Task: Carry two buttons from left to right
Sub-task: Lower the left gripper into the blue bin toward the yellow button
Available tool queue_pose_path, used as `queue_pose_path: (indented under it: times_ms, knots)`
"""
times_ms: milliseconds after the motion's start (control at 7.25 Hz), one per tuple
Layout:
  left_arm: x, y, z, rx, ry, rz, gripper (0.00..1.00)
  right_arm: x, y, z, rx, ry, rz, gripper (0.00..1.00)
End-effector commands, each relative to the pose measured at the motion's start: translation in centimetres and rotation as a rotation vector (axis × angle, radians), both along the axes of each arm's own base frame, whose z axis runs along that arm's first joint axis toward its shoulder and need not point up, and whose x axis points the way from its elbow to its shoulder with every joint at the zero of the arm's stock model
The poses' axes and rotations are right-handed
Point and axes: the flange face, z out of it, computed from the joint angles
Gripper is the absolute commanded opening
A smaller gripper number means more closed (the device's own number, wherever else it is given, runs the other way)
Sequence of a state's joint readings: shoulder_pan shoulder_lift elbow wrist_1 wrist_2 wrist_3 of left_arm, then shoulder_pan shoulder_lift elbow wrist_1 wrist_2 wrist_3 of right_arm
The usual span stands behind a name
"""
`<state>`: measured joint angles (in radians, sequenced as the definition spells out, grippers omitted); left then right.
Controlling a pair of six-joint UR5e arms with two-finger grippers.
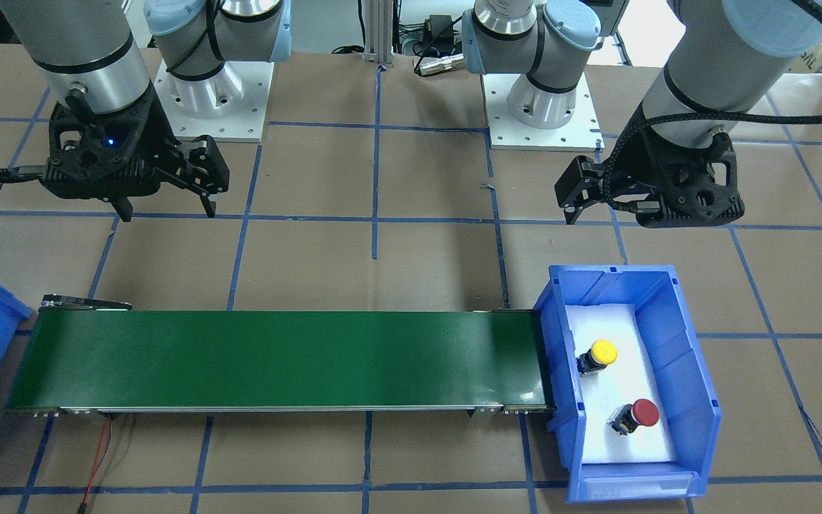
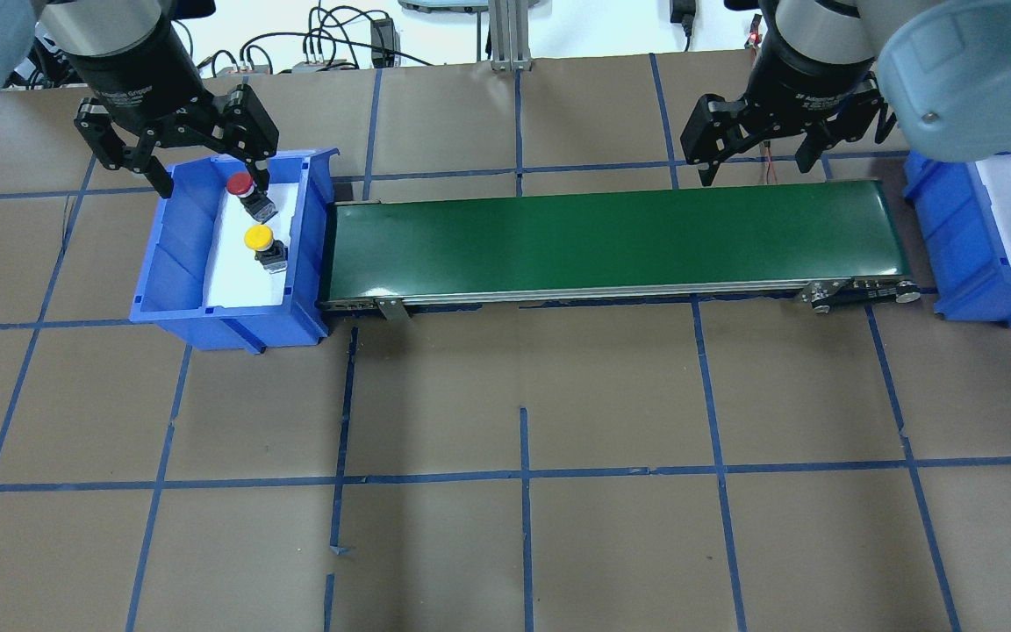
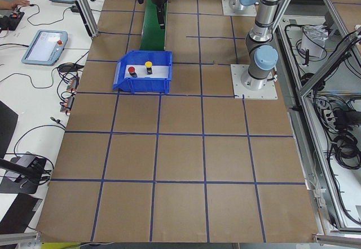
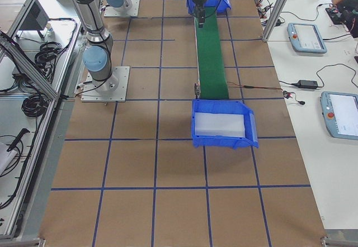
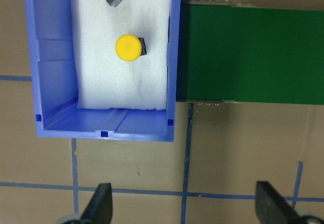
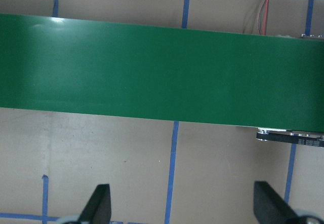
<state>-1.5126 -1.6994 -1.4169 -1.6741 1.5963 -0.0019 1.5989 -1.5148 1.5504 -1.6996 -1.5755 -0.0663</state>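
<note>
You are seeing the very start, nothing is moved: the red button [image 2: 240, 183] and the yellow button [image 2: 258, 237] are both lying in the left bin [image 2: 174, 254], at the 9 o'clock end of the green belt [image 2: 611, 241] in the overhead view, red at 11 o'clock from yellow. The right bin [image 4: 224, 142], at 3 o'clock, is holding only its white liner [image 4: 219, 125]. The left end effector [image 2: 210, 180] is hanging open and empty near the left bin; the right end effector [image 2: 758, 167] is hanging open too

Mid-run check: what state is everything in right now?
yellow button: on foam in left bin, ungripped
red button: on foam in left bin, ungripped
left bin: holds both buttons
left gripper: open, holding nothing
right gripper: open, holding nothing
green belt: running or stopped, cannot tell
</note>
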Motion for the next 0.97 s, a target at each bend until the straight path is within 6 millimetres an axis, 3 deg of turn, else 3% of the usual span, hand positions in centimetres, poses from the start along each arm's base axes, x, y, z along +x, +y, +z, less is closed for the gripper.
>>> queue_pose_path:
  times_ms: [0,138,276,414,552,690,828]
  knots:
    - [-0.1,0.0,-0.6,0.01,0.004,0.02,1.0,0.1,-1.9,1.2,-0.031,-0.011,0.0,1.0]
    - [0.0,-0.2,-0.7,0.0,0.005,0.012,1.0,0.3,-2.1,1.0,-0.012,-0.011,0.005,1.0]
    - [1.0,-2.8,-0.5,-0.114,-0.005,0.018,1.0,0.3,-2.1,0.9,-0.011,-0.011,0.005,1.0]
    - [2.3,-5.3,-3.5,-0.122,-0.011,0.035,1.0,0.3,-2.1,0.9,-0.011,-0.011,0.005,1.0]
    - [5.3,-6.6,-6.3,-0.074,0.002,0.064,1.0,0.3,-2.1,0.9,-0.011,-0.011,0.005,1.0]
    - [9.8,-7.2,-9.5,-0.032,0.012,0.06,1.0,0.3,-2.0,0.8,-0.009,-0.009,0.005,1.0]
    - [11.0,-7.4,-12.1,-0.037,0.012,0.083,1.0,0.3,-2.0,0.9,-0.011,-0.009,0.005,1.0]
